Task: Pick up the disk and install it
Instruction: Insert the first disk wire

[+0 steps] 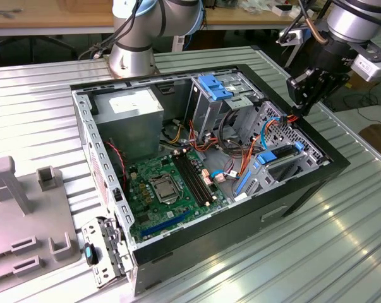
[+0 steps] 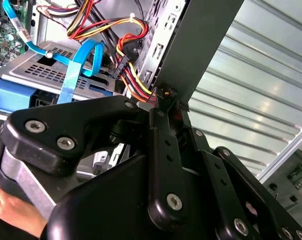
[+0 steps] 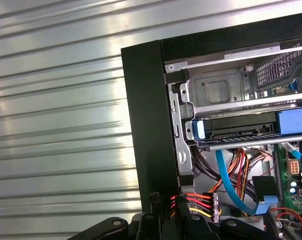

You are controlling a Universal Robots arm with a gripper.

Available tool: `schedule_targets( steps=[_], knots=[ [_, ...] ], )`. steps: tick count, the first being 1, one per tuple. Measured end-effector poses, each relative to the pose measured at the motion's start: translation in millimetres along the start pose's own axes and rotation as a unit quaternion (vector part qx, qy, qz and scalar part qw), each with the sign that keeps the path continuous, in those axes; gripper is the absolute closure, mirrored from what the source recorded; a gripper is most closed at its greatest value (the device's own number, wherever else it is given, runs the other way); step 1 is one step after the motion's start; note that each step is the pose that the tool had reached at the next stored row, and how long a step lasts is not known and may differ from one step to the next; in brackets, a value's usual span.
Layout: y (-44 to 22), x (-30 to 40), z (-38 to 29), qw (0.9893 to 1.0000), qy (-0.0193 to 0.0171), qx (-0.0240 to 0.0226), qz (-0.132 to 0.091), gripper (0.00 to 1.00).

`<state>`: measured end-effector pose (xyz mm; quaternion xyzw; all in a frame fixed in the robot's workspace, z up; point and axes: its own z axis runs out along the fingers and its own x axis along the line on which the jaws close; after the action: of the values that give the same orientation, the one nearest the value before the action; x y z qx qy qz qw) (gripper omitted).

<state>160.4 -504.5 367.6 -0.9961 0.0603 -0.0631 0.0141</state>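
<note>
The disk [image 1: 280, 156], dark with a bright blue bracket, lies in the drive cage at the near right corner of the open computer case [image 1: 316, 142]. In the first wrist view the disk [image 3: 241, 131] sits slotted in its bay, and its blue bracket [image 2: 15, 95] shows in the second wrist view. My gripper [image 1: 302, 108] hovers over the case's right wall, just behind the cage. In both wrist views its fingertips [image 3: 153, 202] are closed around a power connector [image 3: 198, 205] with red, orange and yellow wires [image 2: 133, 82]. The gripper [image 2: 166, 97] is apart from the disk.
A light-blue ribbed latch plate [image 1: 217, 85] stands at the case's back. The motherboard [image 1: 168, 186] and loose cables fill the case floor. A second arm's base [image 1: 134, 44] rises behind the case. Grey fixtures [image 1: 26, 214] sit at the exterior view's left. A person's hand [image 2: 10, 210] rests by my wrist.
</note>
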Motion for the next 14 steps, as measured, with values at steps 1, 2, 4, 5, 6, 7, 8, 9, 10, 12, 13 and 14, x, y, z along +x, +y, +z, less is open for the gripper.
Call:
schedule_targets(
  steps=[1,2,4,5,6,7,8,9,10,12,13,14],
  knots=[
    [0.0,0.0,0.1,1.0,0.0,0.0001,0.0,0.75],
    [0.0,0.0,0.3,1.0,0.0001,0.0002,0.0,0.75],
    [0.0,-0.1,1.0,1.0,0.0004,0.0002,0.0,0.75],
    [0.1,-0.1,1.0,1.0,0.0004,0.0001,0.0,0.75],
    [0.0,-0.1,1.2,1.0,0.0005,0.0002,0.0,0.75],
    [0.0,-0.1,1.2,1.0,0.0005,0.0002,0.0,0.75],
    [0.1,-0.2,1.3,1.0,0.0005,0.0002,0.0,0.75],
    [0.1,-0.2,1.4,1.0,0.0005,0.0002,0.0,0.75],
    [0.1,-0.2,1.4,1.0,0.0005,0.0002,0.0,0.75],
    [0.1,-0.2,1.5,1.0,0.0005,0.0002,0.0,0.75],
    [0.1,-0.1,1.5,1.0,0.0005,0.0001,0.0,0.75],
    [0.1,0.0,1.6,1.0,0.0005,0.0001,0.001,0.75]
  ],
)
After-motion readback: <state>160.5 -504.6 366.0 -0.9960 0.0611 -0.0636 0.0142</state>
